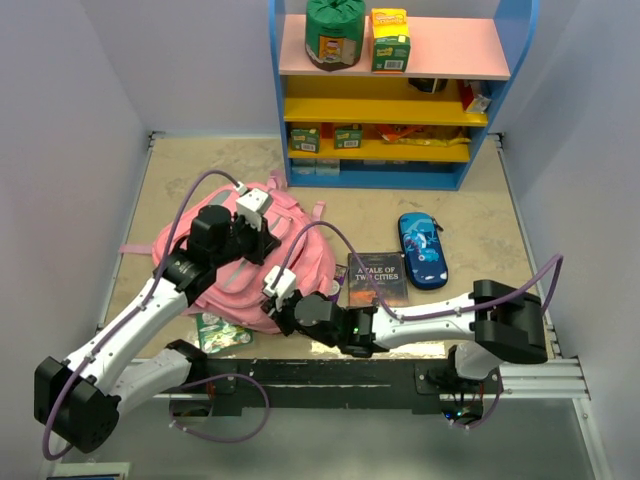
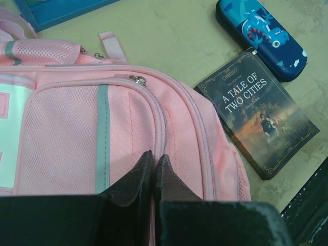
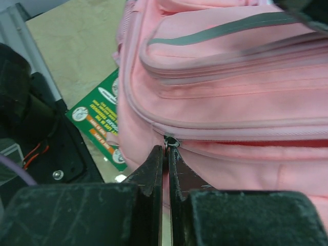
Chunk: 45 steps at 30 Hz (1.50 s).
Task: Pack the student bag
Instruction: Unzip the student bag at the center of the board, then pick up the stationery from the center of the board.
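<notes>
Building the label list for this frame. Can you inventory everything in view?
student bag: 1, pink with a grey stripe, lying centre-left on the table
book: 1, dark cover, "A Tale of Two Cities", just right of the bag
pencil case: 1, dark blue, right of the book
packet: 1, green, partly under the bag's near-left corner
shelf unit: 1, blue frame with pink and yellow shelves, back of the table
roll pack: 1, green, top shelf
box: 1, yellow-green, top shelf beside the roll pack
small boxes: several, mostly green, lower shelves, count unclear
table: 1, beige
left gripper: 1, black, shut, tips on the bag's front
right gripper: 1, black, shut, tips at the bag's zip slider
</notes>
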Available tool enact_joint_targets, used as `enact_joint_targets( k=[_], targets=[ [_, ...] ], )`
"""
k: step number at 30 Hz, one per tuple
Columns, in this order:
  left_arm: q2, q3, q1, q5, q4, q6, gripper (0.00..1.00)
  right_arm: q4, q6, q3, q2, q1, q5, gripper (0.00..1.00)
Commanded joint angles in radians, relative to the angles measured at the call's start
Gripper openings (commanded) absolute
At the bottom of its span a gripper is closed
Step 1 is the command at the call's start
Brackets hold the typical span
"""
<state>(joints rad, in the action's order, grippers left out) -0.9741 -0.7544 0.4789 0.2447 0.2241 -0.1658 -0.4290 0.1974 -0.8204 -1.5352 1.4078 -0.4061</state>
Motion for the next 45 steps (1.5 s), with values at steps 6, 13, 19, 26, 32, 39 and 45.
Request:
enact_joint_targets(
  k=[6, 13, 19, 26, 32, 39, 45],
  targets=[
    [0.043, 0.004, 0.000, -0.033, -0.186, -0.003, 0.00, 0.027, 0.042, -0.122, -0.065, 0.025, 0.115, 0.18],
    [0.078, 0.024, 0.000, -0.010, -0.154, 0.093, 0.00, 0.142, 0.135, -0.099, 0.101, -0.065, -0.106, 0.99],
    [0.106, 0.021, 0.001, 0.024, -0.120, 0.218, 0.00, 0.383, 0.308, -0.066, 0.260, -0.373, -0.180, 0.99],
    [0.117, 0.015, 0.000, 0.018, -0.077, 0.276, 0.00, 0.720, 0.519, -0.085, 0.156, -0.938, -0.183, 0.99],
    [0.123, 0.032, 0.001, 0.027, -0.062, 0.284, 0.00, 0.685, 0.570, 0.016, 0.170, -1.134, -0.139, 0.99],
    [0.123, 0.023, 0.001, 0.054, -0.069, 0.281, 0.00, 0.609, 0.536, 0.095, 0.165, -1.357, 0.065, 0.99],
    [0.124, 0.026, 0.001, 0.068, -0.072, 0.279, 0.00, 0.538, 0.496, 0.150, 0.132, -1.369, 0.260, 0.99]
  ],
)
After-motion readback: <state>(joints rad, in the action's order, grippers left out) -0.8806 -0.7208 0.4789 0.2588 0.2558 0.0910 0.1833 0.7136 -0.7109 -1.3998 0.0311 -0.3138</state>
